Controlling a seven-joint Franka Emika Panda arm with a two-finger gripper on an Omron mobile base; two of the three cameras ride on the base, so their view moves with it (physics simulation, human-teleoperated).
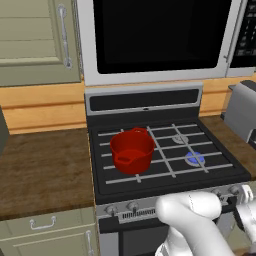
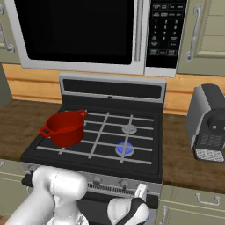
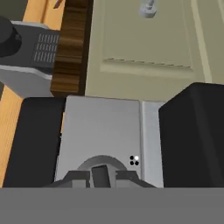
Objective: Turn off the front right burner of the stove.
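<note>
- Stove [image 1: 150, 150]: a black cooktop with grey grates and a silver front panel [image 2: 101, 178] carrying small round knobs.
- Front right burner [image 1: 195, 158]: seen with a blue tinge in both base views, from which it is judged to be lit; the task is thus not yet done. It lies above and beyond the fingers, on the cooktop's right half.
- Rear right burner [image 1: 180, 139]: a plain grey cap, farther from the fingers than the blue one.
- Pot [image 1: 132, 150]: red, standing on the left grates, well apart from the fingers.
- Gripper [image 2: 140, 193]: held low at the stove's front, just beside the right end of the panel. In the hand view a silver panel face is seen close ahead, with a round knob [image 3: 100, 168] directly at the bottom edge between the fingertips.
- State of the fingers: whether they are spread or closed on the knob cannot be told; the tips show at the bottom of the hand view, one on each side of the knob's grip, but are hidden in the base views.
- Surroundings: a microwave [image 2: 79, 30] above the stove, a coffee machine [image 2: 208, 123] on the worktop [image 2: 176, 158] to the fingers' right.
- Remaining, as judged: the knob is to be gripped and turned until the blue tinge is gone.
</note>
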